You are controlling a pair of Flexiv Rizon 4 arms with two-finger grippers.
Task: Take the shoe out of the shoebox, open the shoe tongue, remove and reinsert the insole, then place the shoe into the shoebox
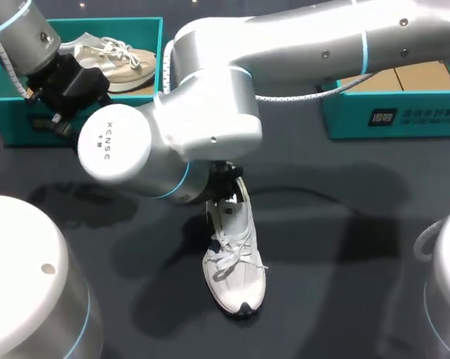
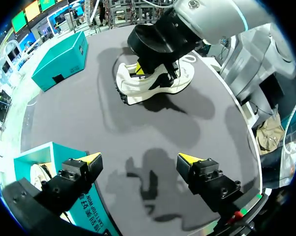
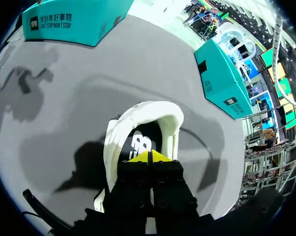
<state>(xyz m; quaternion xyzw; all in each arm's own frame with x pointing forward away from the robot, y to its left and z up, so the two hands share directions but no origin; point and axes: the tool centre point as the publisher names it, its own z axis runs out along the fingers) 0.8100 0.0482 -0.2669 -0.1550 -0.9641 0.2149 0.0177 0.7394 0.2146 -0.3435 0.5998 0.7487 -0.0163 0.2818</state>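
A white laced shoe (image 1: 236,277) lies on the dark table near the middle, toe toward me. My right arm reaches across from the right, and its gripper (image 1: 226,196) is at the heel end of the shoe. In the right wrist view that gripper (image 3: 149,157) is shut, tips together inside the shoe's opening (image 3: 143,110), right over the black insole (image 3: 140,142). Whether it pinches the insole is hidden. My left gripper (image 2: 139,160) hangs open and empty above the table beside the teal shoebox (image 1: 146,34); the shoe (image 2: 153,83) lies well ahead of it.
The teal shoebox (image 2: 84,196) at the back left holds a beige shoe (image 1: 124,60). A second teal box (image 1: 389,112) stands at the back right. My arms' grey bases (image 1: 23,277) fill the front corners. My right arm's elbow (image 1: 173,142) hangs over the table's middle.
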